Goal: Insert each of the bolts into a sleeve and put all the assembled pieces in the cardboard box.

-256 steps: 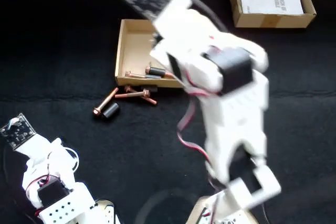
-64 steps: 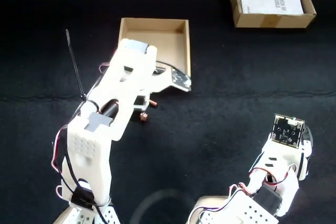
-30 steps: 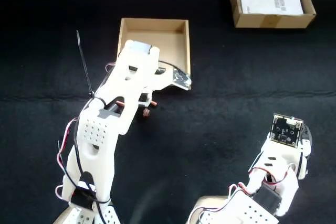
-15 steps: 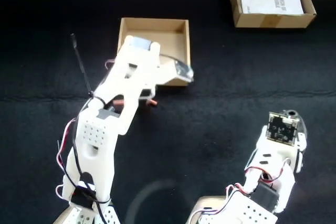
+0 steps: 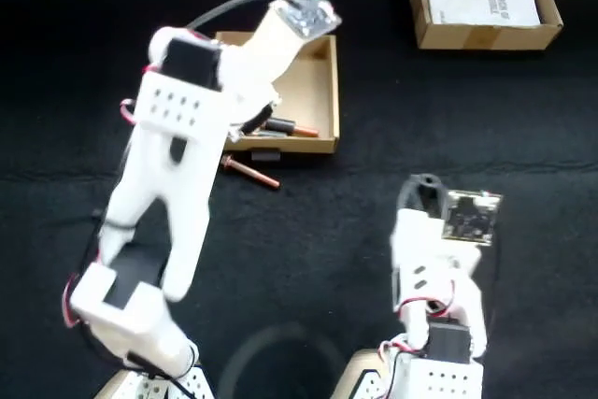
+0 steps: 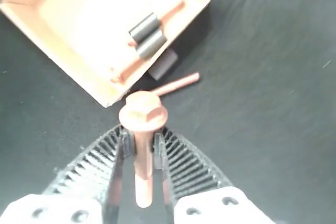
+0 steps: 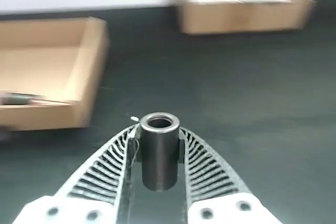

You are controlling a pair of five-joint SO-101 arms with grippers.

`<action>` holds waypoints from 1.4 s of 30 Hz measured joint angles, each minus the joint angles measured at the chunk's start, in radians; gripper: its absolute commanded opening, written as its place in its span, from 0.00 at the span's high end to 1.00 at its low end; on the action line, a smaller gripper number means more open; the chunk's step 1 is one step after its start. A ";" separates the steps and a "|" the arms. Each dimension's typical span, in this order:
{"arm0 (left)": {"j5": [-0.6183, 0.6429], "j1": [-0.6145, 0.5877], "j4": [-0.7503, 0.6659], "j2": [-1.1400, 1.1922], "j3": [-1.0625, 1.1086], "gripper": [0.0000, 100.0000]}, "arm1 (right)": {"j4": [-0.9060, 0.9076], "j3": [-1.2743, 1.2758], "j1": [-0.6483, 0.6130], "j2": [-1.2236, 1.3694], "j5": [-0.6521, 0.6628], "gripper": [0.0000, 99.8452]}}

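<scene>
Two arms hold the halves of one assembly apart over a black cloth table [image 5: 392, 128]. The left gripper [image 6: 142, 137] pinches a copper bolt [image 6: 143, 116], its hex head standing out past the fingertips and its shaft running back between them. It hangs above the near corner of the cardboard box [image 5: 329, 91], which sits upper left of centre in the overhead frame. At the lower right of that frame, the right gripper [image 7: 159, 132] is clamped on a dark sleeve [image 7: 159, 156] with the open bore turned outward, apparently so a bolt can be fed in. The two parts are well apart, so the joining looks not yet begun.

Inside the box lie two finished pieces [image 6: 149, 35] side by side, each a bolt through a sleeve. Just outside its wall rest a loose sleeve [image 6: 164, 66] and a loose bolt [image 6: 178, 84], seemingly awaiting their turn. A second box [image 5: 481, 37] at the upper right holds a printed sheet.
</scene>
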 measured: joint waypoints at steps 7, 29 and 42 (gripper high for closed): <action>0.259 0.098 0.000 -0.387 0.230 0.99 | 0.025 -0.020 -0.261 -0.002 -0.069 0.99; 0.330 0.253 -1.249 -1.286 1.726 0.99 | 0.120 -0.040 -0.494 -0.002 -0.071 0.99; 0.571 0.255 -1.416 -1.040 1.588 0.99 | -0.008 -0.009 -0.494 -0.002 -0.071 0.99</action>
